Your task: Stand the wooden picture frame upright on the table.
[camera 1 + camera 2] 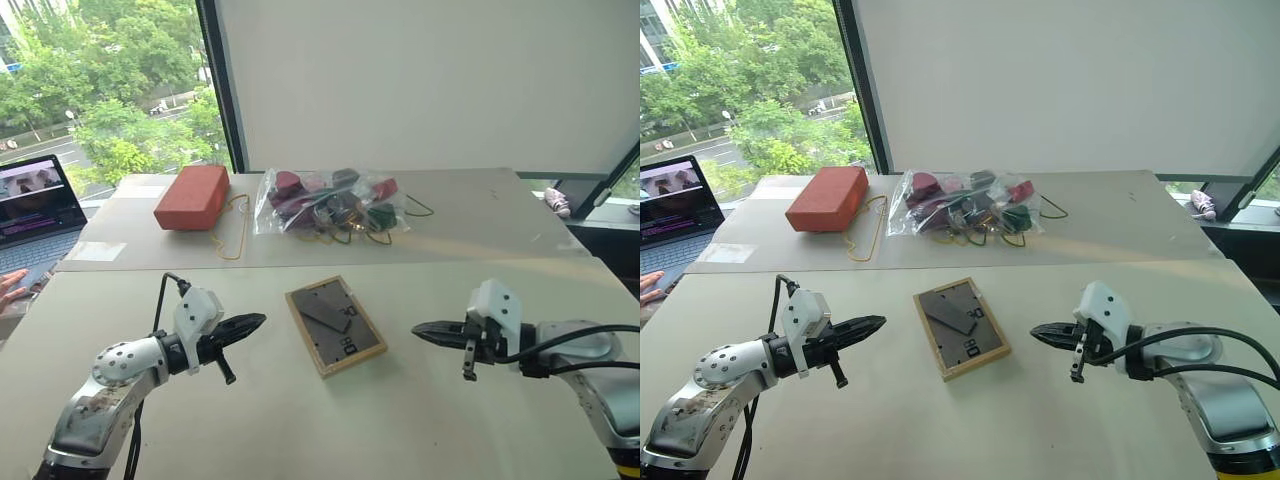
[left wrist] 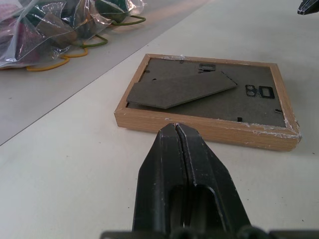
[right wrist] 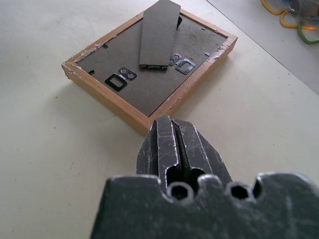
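Observation:
The wooden picture frame (image 1: 335,325) lies flat and face down on the table (image 1: 300,420), its dark grey back and fold-out stand up; the stand (image 2: 182,89) rests almost flat against the back. My left gripper (image 1: 258,321) hovers to the frame's left, shut and empty, pointing at it. On the frame's other side my right gripper (image 1: 418,329) is also shut and empty, aimed at the frame. Both wrist views show the frame (image 3: 149,64) a short way beyond closed fingertips, with a gap between them and the wood.
A red-orange block (image 1: 191,196) and a clear bag of coloured items (image 1: 330,200) lie on the far part of the table, with a yellow cord (image 1: 235,235) between them. An open laptop (image 1: 35,200) stands at the far left, a person's hand (image 1: 10,285) beside it.

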